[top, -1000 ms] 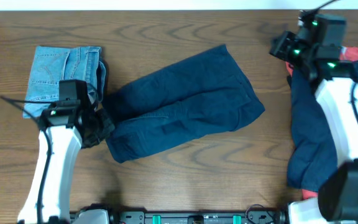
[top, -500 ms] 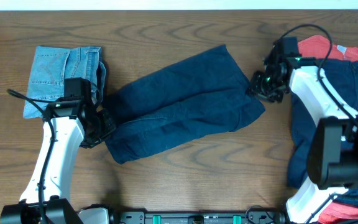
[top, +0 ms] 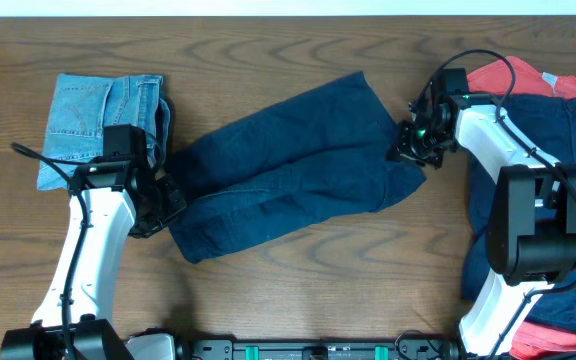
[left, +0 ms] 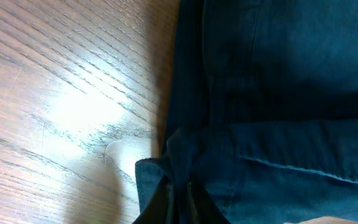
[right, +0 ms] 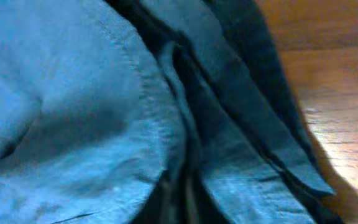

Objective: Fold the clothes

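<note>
Evidently soft and limp (light, sure to sag), the navy shorts (top: 288, 170) lie slantwise on the worktop (top: 298, 290). The left gripper (top: 166, 200) has its jaws pinched midway along their left edge, and the right gripper (top: 408, 145) seems clamped on the right hem. Both are sound holds.

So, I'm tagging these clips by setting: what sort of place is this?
Probably a robotics lab bench, not a home: a wood-grain table, the left arm and right arm based at its near edge, and navy shorts and folded denim shorts laid out.
</note>
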Controlling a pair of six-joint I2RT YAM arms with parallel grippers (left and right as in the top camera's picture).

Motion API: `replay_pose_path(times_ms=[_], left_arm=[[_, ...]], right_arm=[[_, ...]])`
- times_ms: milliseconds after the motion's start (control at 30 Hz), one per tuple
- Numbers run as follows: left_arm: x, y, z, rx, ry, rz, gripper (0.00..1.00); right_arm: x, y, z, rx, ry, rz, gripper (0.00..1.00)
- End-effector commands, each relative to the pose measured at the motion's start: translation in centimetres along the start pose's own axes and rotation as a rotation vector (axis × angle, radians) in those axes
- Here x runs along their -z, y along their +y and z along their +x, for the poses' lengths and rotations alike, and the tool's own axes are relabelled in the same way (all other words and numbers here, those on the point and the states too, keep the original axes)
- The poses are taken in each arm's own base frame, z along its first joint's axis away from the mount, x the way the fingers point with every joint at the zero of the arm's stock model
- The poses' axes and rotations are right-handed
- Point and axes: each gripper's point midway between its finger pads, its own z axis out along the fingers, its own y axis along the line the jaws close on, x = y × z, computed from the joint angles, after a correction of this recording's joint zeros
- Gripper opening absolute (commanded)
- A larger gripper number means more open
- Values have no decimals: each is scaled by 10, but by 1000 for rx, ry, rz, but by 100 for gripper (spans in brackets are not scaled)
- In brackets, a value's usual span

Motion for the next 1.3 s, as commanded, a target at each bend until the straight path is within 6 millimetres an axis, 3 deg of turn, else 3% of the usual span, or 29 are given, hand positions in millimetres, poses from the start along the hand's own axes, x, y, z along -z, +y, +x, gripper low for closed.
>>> replay_pose_path(times_ms=[0,133,367,500,767,1000,1267], left_arm=[[-1,3,0,6,-1,-9,6],[0,4,3,7,11,-11,6],[2,-4,10,4,35,36,6],[2,-4,8,3,30,39,6],[8,-45,0,-24,20,256,6],[5,-39,-17,-52,-56,206,6],[-11,-46,-42,-63,-116,211,7]], right_arm=[[9,6,-6,10,-18,-32,1],[41,13,-19,0,-81,-110,1],[138,60,-42,103,-319,-229,1],[166,74,-52,116,-434,-235,1],[163,66,-75,48,-504,-191,1],[164,80,-93,101,-575,-224,1],[129,93,-123,79,-618,-243,1]])
